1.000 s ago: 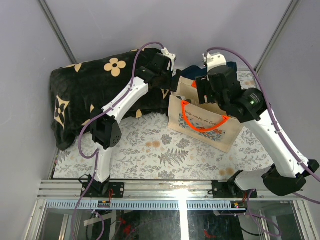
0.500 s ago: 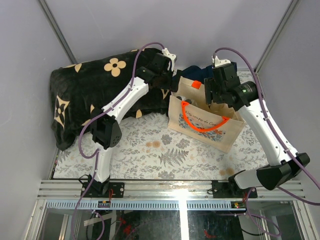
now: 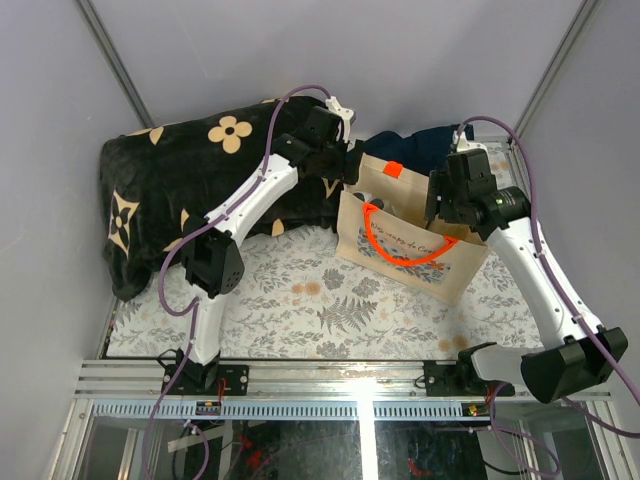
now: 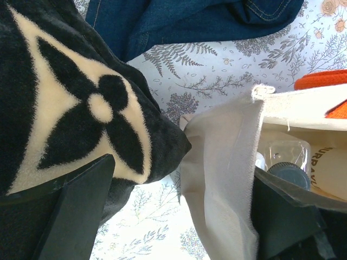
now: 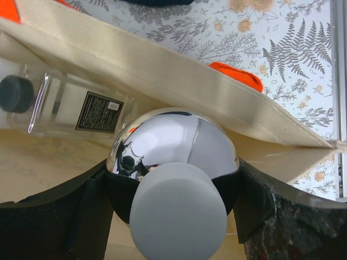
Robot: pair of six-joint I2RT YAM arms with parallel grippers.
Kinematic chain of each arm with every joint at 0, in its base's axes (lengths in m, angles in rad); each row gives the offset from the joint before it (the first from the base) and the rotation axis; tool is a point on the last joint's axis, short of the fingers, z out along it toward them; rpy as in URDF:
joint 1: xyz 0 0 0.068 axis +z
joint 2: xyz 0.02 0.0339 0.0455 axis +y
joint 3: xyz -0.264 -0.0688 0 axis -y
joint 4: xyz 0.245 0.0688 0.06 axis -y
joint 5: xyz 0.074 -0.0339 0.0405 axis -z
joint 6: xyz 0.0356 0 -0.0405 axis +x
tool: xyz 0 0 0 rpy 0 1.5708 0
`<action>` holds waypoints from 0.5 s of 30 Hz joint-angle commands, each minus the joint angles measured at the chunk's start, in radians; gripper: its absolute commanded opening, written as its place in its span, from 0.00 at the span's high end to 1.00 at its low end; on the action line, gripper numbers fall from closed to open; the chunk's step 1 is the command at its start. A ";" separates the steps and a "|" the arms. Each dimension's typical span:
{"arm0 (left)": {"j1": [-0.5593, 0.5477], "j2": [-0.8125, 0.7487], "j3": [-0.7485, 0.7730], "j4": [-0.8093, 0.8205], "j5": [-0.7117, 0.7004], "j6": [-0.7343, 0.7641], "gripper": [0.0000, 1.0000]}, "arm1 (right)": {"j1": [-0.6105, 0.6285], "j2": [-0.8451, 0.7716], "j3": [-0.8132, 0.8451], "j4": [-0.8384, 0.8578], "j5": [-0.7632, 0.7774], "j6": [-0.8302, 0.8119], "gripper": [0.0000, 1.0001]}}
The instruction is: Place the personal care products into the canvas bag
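The personal care products showed as three pieces. A white-capped bottle with a shiny, mirror-like round body sat clenched between the fingers of the right gripper, low over the open mouth of the canvas bag. A clear bottle with dark cap and a black label lay on its side inside the bag. A white bottle with dark lettering lay in there too, beside a clear body and a dark cap.

The one bag stood upright, right of centre on the table. It had one orange loop handle along its near side and one orange tab at its far rim. The left gripper stood spread wide at the bag's far left corner, grasping nothing. One finger was inside the bag, the other was over the black blanket, and the canvas wall hung loose between them.

One blanket with cream flowers was heaped at the far left, touching the bag's corner. One navy cloth lay just behind the bag. The tablecloth was pale with grey ferns and small peach flowers. Plain lilac-grey walls closed in the cell, and a metal rail carried the two arm bases.

Only the wrist views looked closely into the bag. From above its contents were mostly hidden, but that view alone showed both arms and the whole table.
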 commanded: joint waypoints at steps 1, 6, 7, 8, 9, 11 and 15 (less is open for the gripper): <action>0.008 0.033 0.012 0.022 0.009 0.010 0.13 | -0.038 -0.016 -0.060 0.045 0.008 0.000 1.00; 0.008 0.033 0.009 0.022 0.005 0.012 0.13 | -0.039 -0.019 -0.003 0.011 0.042 -0.017 1.00; 0.008 0.033 0.010 0.023 0.006 0.012 0.13 | -0.040 -0.014 0.015 -0.001 0.056 -0.024 1.00; 0.009 0.034 0.012 0.022 0.009 0.012 0.13 | -0.042 -0.008 0.039 -0.017 0.069 -0.032 1.00; 0.008 0.036 0.014 0.022 0.011 0.011 0.13 | -0.044 0.002 0.068 -0.041 0.082 -0.036 1.00; 0.008 0.040 0.017 0.022 0.012 0.011 0.13 | -0.047 0.015 0.106 -0.078 0.107 -0.034 1.00; 0.008 0.040 0.020 0.023 0.013 0.011 0.13 | -0.049 0.008 0.137 -0.123 0.144 -0.010 1.00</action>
